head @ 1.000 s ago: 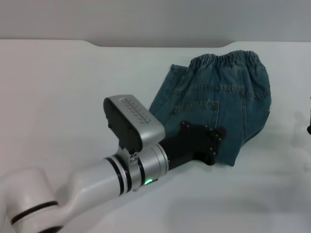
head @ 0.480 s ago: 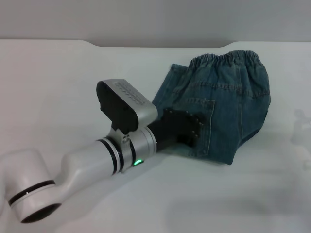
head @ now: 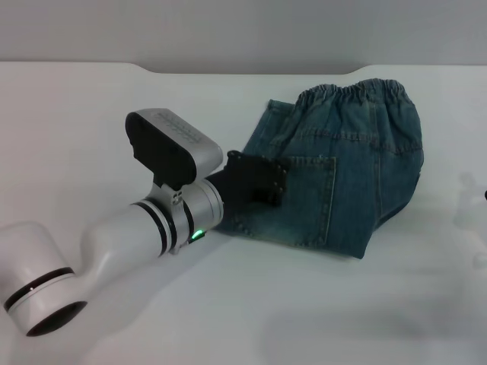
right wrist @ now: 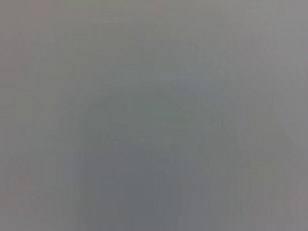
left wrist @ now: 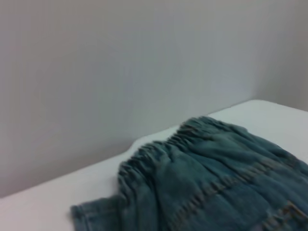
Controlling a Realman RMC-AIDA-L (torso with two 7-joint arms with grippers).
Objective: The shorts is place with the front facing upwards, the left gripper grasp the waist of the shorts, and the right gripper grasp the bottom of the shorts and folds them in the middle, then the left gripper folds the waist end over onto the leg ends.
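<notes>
Toward the worktop's (head: pixel 91 114) far right, folded blue denim shorts (head: pixel 358 167) are overlapped by the black left gripper (head: pixel 259 182), finger state untellable; the fold could be dragged open by snagged cloth.

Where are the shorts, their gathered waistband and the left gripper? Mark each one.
shorts (head: pixel 358 190): head view, faded denim beside the pocket.
waistband (head: pixel 358 91): head view, puckered band.
left gripper (head: pixel 255 182): head view, black claw body.

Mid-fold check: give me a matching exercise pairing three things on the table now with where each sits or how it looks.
Things:
1. blue denim shorts
2. black two-finger left gripper
3. gathered elastic waistband

Descriptions:
A. over the shorts' left edge, beside the patch pocket
B. puckered band at the far end
C. folded, lying flat on the white table

Pairs: 1-C, 2-A, 3-B
</notes>
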